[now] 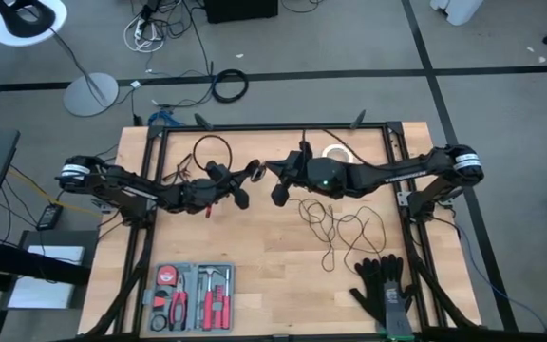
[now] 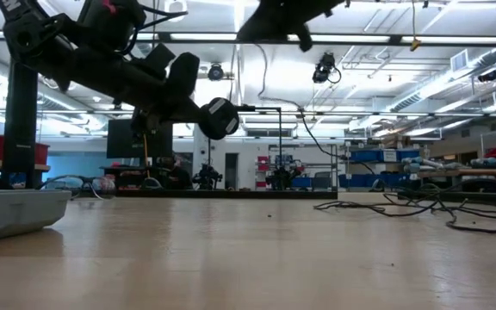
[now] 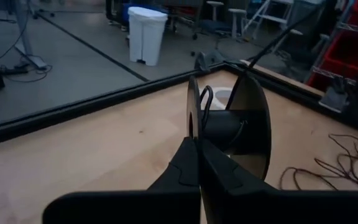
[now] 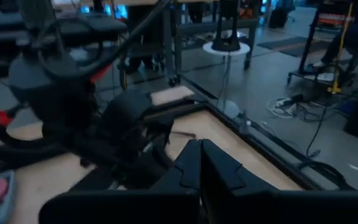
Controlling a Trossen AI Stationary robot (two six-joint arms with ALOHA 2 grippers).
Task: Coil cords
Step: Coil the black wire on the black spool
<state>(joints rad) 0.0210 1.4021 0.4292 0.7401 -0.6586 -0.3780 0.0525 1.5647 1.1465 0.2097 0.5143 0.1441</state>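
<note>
The thin black cord lies in loose loops on the right half of the wooden table. One strand rises to a small round black puck, shaped like a spool with two discs. The puck hangs above the table's middle, and my left gripper is shut on it. My right gripper faces it from the right, higher up, and is shut. In the low view the cord climbs from the puck to the right gripper and drops again to the table. My left gripper pinches the rim of one of the puck's discs between its two fingers, coming in nearly level from the table's left. The puck stands on edge, lifted clear of the table, with cord around its hub. My right gripper is shut on the cord, coming in nearly level from the table's right. Its own fingers hide the place of contact. One strand runs from it down to the puck, and another hangs slack to the loops on the table.
A white tape ring lies at the far right of the table. A tray of red-handled tools sits at the near left and black gloves at the near right. A black frame borders the table.
</note>
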